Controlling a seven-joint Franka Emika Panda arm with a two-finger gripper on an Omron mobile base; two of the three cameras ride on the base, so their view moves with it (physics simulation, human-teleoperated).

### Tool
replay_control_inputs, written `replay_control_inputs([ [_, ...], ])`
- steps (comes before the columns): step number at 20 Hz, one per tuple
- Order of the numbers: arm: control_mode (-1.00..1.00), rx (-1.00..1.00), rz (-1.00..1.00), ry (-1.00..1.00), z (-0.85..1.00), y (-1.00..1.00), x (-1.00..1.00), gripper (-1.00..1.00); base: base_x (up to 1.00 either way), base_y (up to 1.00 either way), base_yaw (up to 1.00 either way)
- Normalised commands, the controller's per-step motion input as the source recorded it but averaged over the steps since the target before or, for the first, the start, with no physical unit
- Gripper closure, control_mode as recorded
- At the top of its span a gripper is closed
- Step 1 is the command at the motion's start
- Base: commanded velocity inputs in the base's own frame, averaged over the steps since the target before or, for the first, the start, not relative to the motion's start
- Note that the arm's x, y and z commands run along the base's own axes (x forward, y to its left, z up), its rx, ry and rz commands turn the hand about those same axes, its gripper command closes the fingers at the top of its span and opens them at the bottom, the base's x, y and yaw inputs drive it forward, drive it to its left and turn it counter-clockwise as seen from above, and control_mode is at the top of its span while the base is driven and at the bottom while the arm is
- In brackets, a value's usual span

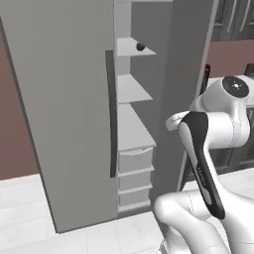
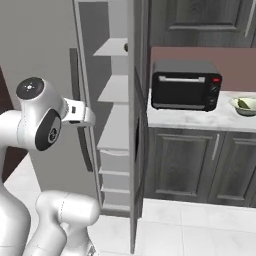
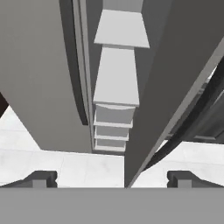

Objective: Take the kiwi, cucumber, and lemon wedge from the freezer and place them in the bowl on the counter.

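The freezer (image 1: 64,114) stands open, its grey door swung to the right with a long dark handle (image 1: 111,114). On its top inner shelf lies a small dark round kiwi (image 1: 140,46); in the right base view its edge peeks out past the freezer door (image 2: 126,47). The pale bowl (image 2: 245,106) sits far right on the marble counter (image 2: 190,117), with something greenish inside that is too small to name. The cucumber and lemon wedge are hidden. My gripper (image 3: 111,179) is open and holds nothing, in front of the freezer (image 3: 116,74), facing its lower shelves and drawers (image 3: 113,127).
A black toaster oven (image 2: 185,85) stands on the counter between the freezer and the bowl. Dark wood-grain cabinets (image 2: 180,165) run under the counter. The freezer's open door juts toward the hand. White tiled floor (image 1: 30,208) lies in front.
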Motion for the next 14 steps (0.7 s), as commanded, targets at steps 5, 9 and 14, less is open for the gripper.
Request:
replay_control_inputs([
  [5, 1.0, 0.0, 0.0, 0.0, 0.0, 0.0, 0.0, -1.0, 0.47, 0.57, -0.24],
  [9, 1.0, 0.0, 0.0, 0.0, 0.0, 0.0, 0.0, -1.0, 0.49, 0.45, -0.23],
  [14, 1.0, 0.0, 0.0, 0.0, 0.0, 0.0, 0.0, -1.0, 0.54, 0.14, -0.19],
])
